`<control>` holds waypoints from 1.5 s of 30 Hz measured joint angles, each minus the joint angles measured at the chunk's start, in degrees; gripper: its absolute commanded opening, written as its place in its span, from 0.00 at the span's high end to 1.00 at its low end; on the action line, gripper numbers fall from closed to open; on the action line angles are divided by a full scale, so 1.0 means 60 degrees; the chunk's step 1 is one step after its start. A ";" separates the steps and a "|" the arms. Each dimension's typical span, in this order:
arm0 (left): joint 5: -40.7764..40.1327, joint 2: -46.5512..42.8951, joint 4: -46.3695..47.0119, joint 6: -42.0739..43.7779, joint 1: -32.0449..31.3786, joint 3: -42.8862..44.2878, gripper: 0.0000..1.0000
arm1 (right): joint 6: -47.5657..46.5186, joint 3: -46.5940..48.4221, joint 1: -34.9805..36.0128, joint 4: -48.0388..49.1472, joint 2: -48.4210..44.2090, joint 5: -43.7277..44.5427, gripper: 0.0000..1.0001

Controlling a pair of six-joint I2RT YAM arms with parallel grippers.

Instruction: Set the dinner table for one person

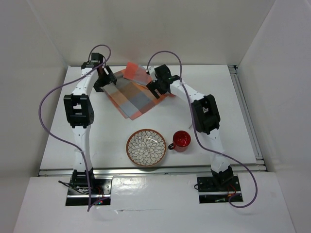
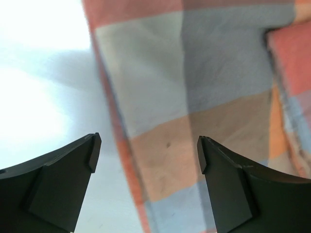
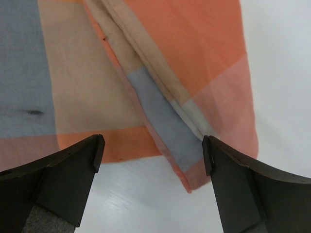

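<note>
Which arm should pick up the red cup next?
Probably the right. The red cup sits on the right half of the dinner table, right of the patterned plate. Both the right gripper and left gripper hang open over the checked placemat, so neither has to let go first.

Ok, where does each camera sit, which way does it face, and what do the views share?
Top external: above and behind the robot, looking down at the dinner table; left arm and right arm show whole.
Left wrist: on the left arm, looking down past the open left gripper at the edge of the placemat.
Right wrist: on the right arm, looking down past the open right gripper at a folded placemat corner.
Shared: all three show the checked placemat.
</note>
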 measured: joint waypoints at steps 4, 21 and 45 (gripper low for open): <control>0.0073 -0.1002 0.0069 0.0342 0.0051 -0.1443 0.10 | -0.0076 0.0302 0.0007 0.0040 0.0499 -0.0022 0.05; 0.1002 -0.3570 0.0568 -0.0466 -0.2324 -0.7311 0.00 | -0.0102 0.0426 -0.0605 0.0659 0.0889 0.0193 0.31; 0.0845 -0.2339 0.0484 -0.0492 -0.1370 -0.5246 1.00 | 0.0798 0.0568 -0.0969 -0.0109 0.0368 -0.1381 1.00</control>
